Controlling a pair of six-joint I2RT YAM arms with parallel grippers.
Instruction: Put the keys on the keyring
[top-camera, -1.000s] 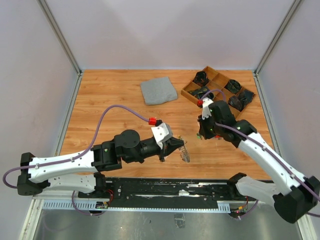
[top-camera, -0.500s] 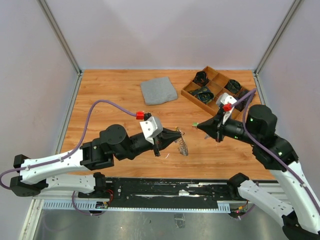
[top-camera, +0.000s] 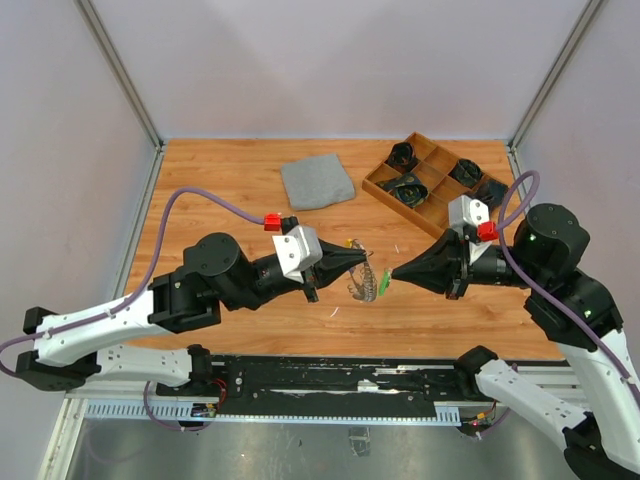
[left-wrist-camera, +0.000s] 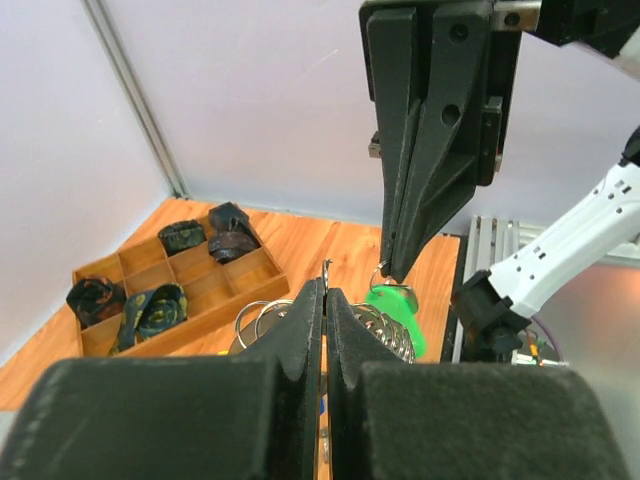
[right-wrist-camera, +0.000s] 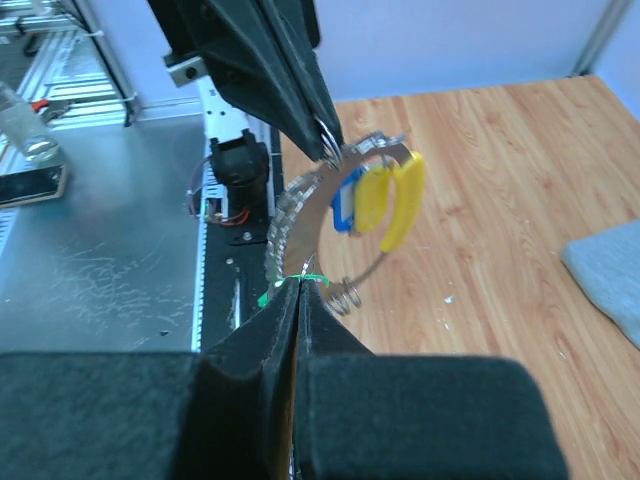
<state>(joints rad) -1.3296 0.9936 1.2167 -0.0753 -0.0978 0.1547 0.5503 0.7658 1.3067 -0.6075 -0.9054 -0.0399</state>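
Two grips meet above the table (top-camera: 220, 200): we see the left gripper (top-camera: 358, 262) pinched shut on the keyring (top-camera: 360, 285), held aloft between the arms. The right gripper (top-camera: 395, 272) clamps a green key (top-camera: 381, 289) just short of that ring, beside yellow keys (right-wrist-camera: 390, 200).

One keyring (top-camera: 362, 280), one green key (left-wrist-camera: 395, 305), two yellow keys (right-wrist-camera: 400, 195), one blue key (right-wrist-camera: 341, 205), one grey cloth (top-camera: 317, 182), one wooden tray (top-camera: 370, 184).
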